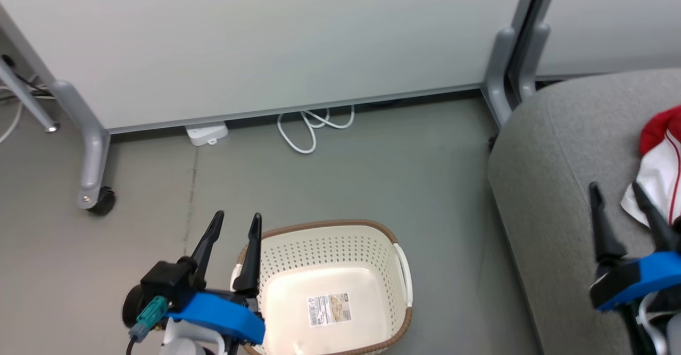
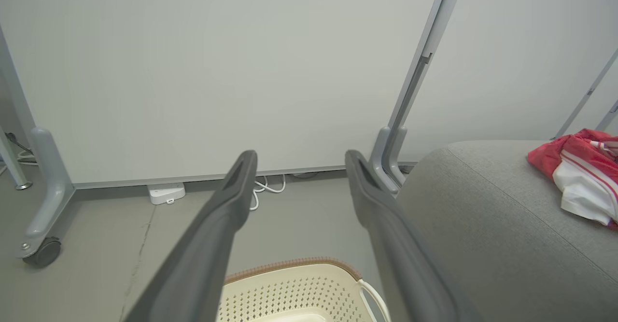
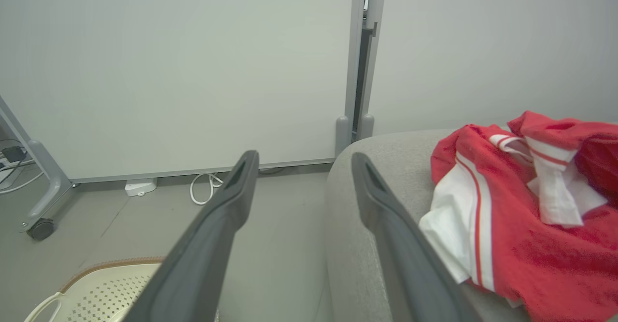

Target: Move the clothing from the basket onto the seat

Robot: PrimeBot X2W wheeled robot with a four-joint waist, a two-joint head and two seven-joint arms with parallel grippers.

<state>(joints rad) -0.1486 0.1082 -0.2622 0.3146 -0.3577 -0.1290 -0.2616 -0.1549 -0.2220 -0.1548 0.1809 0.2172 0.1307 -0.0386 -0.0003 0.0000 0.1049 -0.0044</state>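
The red and white clothing (image 1: 659,168) (image 3: 521,220) (image 2: 579,179) lies bunched on the grey seat (image 1: 558,184) (image 3: 386,167) (image 2: 483,216) at the right. On the floor stands the cream basket (image 1: 330,248) (image 2: 294,288) (image 3: 96,288), holding nothing but its label sticker (image 1: 330,308). My left gripper (image 1: 237,224) (image 2: 299,160) is open beside the basket's left rim, nothing between its fingers. Over the seat, just left of the clothing, my right gripper (image 1: 617,192) (image 3: 304,160) is open too and holds nothing.
White partition panels (image 1: 266,41) on grey legs stand behind. A castor (image 1: 101,200) sits at the left, a white cable loop (image 1: 311,126) and a small white box (image 1: 206,133) lie by the panel base. Grey floor (image 1: 372,174) separates basket and seat.
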